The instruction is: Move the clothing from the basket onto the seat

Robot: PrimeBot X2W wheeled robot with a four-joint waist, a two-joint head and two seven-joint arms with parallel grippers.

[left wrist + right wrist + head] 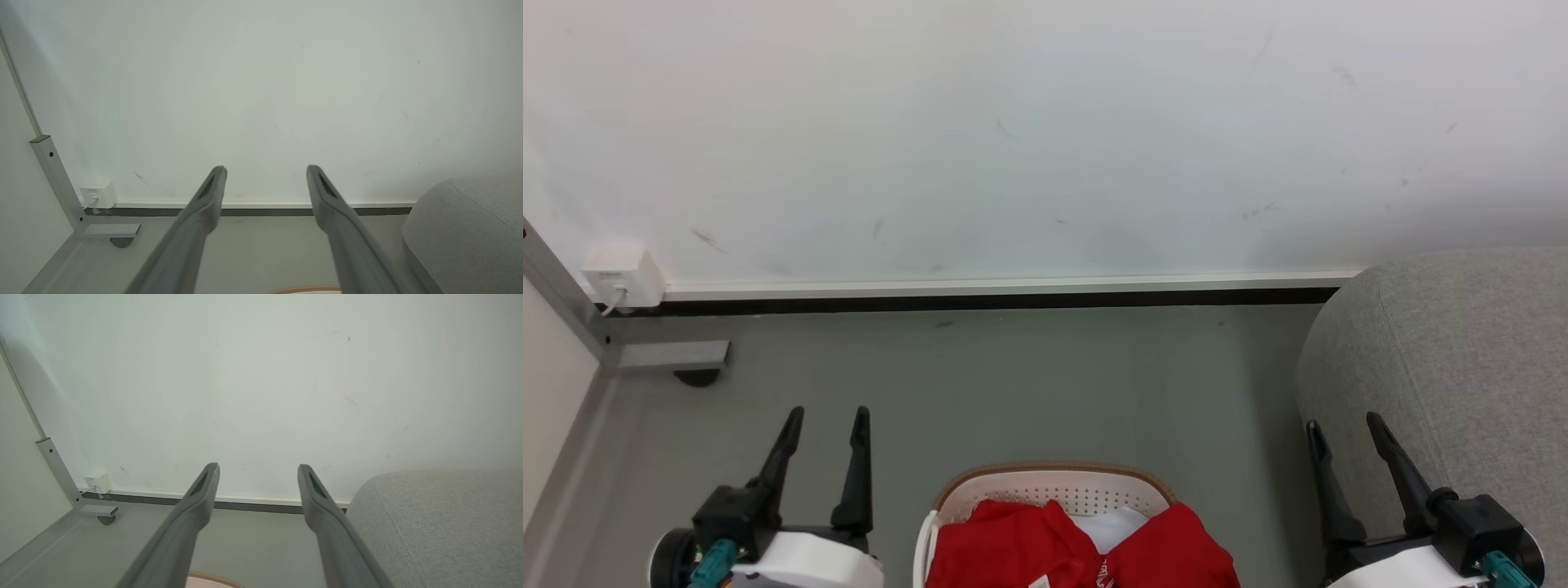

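While the bright red fabric clothing [1005,547] lies heaped in the oval cream-white perforated plastic basket [1054,493] at six o'clock, the large grey woven-fabric seat [1445,359] stands at three o'clock; left gripper [828,413] at seven, right gripper [1342,421] at five, both with jaws apart.

Grey floor [1013,392] under basket [1062,494], seat [1462,351]

A bare indoor room, more test space than lived-in home: a scuffed white wall [1045,122] meets a plain grey floor [1013,384] along a white skirting strip [1013,287], with a small white socket box [621,273] low at the left. A metal-framed partition [568,298] on a wheeled foot [674,357] closes one side. A grey upholstered seat [1445,359] and a laundry basket [1054,474] of red clothing [1013,547] supply the domestic touch.
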